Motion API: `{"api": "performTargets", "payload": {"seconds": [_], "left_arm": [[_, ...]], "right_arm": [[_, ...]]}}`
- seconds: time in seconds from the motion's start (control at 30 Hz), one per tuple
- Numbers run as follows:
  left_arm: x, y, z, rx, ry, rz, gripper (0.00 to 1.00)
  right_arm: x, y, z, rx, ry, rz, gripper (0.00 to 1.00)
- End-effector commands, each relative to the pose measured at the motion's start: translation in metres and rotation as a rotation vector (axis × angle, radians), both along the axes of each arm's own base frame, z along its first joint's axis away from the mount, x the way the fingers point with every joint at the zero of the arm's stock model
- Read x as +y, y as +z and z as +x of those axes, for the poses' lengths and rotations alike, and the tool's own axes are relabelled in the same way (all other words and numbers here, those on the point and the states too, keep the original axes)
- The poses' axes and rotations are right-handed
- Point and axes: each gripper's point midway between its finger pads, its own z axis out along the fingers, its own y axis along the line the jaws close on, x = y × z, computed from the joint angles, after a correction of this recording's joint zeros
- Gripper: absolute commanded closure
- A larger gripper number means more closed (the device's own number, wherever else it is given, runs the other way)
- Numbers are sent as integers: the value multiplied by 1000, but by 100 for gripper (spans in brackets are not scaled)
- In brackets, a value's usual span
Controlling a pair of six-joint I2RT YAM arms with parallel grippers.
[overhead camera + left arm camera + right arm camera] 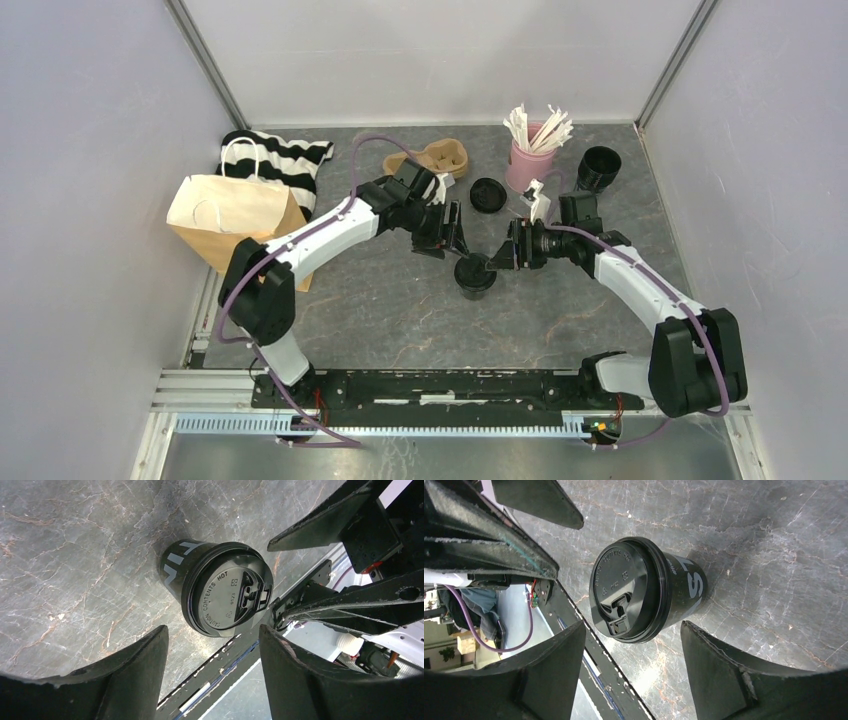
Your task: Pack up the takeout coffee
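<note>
So the lidded cup [475,276] stands upright mid-table [400,310], long axis vertical, sandwiched between both arms. The left gripper [447,240] sits just up and left of it and the right gripper [503,256] just to its right. Too close to call which is nearer, maybe the right by a hair. In both wrist views the cup lies just past the fingertips, not between them.

Both sets of jaws are mostly open, holding nothing and touching nothing as far as I can see. My guess is whichever arm goes needs to push forward so the cup sits between the fingers. The second cup [598,167] is far right with no lid, its loose lid [487,194] lying near the carrier tray [440,158].
</note>
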Motion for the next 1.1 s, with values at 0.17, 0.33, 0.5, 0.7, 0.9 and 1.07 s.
{"api": "performTargets", "payload": {"seconds": [0.17,0.33,0.5,0.7,0.9,1.07], "left_arm": [[-13,-20,-6,74,-30,-47,37],[-15,-29,-13,93,-47,-31,40],[-16,-42,-21,119,-59,-7,44],[-13,-46,-17,105,-54,17,47],[-15,-30,-9,58,-44,-3,39],[-12,-1,-1,14,-14,-65,19]], "right_arm": [[3,-12,-11,13,51,28,33],[4,-17,-13,25,57,34,38],[3,-25,-15,32,52,28,45],[1,-33,-17,44,39,25,52],[0,12,5,-48,12,54,36],[-18,20,15,-60,-49,47,32]]}}
